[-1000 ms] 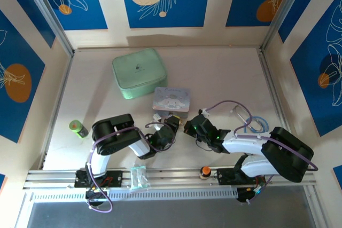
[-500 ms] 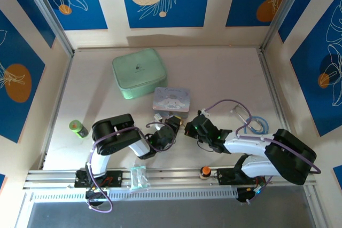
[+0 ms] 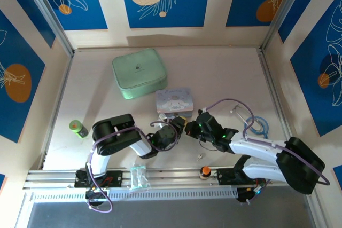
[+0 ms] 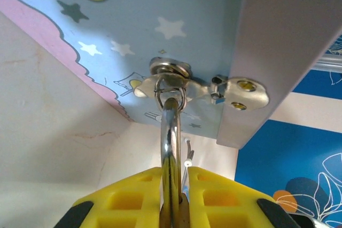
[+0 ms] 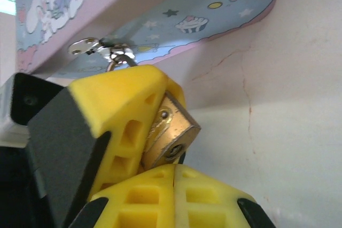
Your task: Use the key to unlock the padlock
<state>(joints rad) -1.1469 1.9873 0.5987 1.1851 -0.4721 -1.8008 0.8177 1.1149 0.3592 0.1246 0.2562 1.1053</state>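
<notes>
Blue leaf-print panels wall in a beige table (image 3: 224, 73), and near its front middle both arms meet at the padlock (image 5: 170, 129). Its brass body hangs tilted just off the front edge of the tin (image 3: 174, 100), with the keyhole face turned toward the right wrist camera. Its silver shackle (image 4: 171, 126) runs up through the ring of the hasp (image 4: 171, 85) on the tin's pale blue, star-printed side. The left gripper (image 4: 175, 173) is clamped on the padlock, with a yellow pad on each side where shackle meets body. The right gripper (image 5: 174, 173) sits right beneath the brass body, touching or nearly touching it. Its two yellow fingers are pressed together with no gap between them; whether anything thin is pinched there cannot be told. From above, the two grippers face each other nose to nose just in front of the tin. A tiny pale speck (image 3: 200, 156) lies on the table near the right arm, too small to identify. Behind the tin and to the left lies a mint-green case (image 3: 139, 73), close to it but apart. A small green bottle (image 3: 78, 128) lies well off by the left wall. A loop of blue cable (image 3: 255, 125) rests just behind the right arm. An orange knob (image 3: 204, 172) sits on the front rail between the two bases.
</notes>
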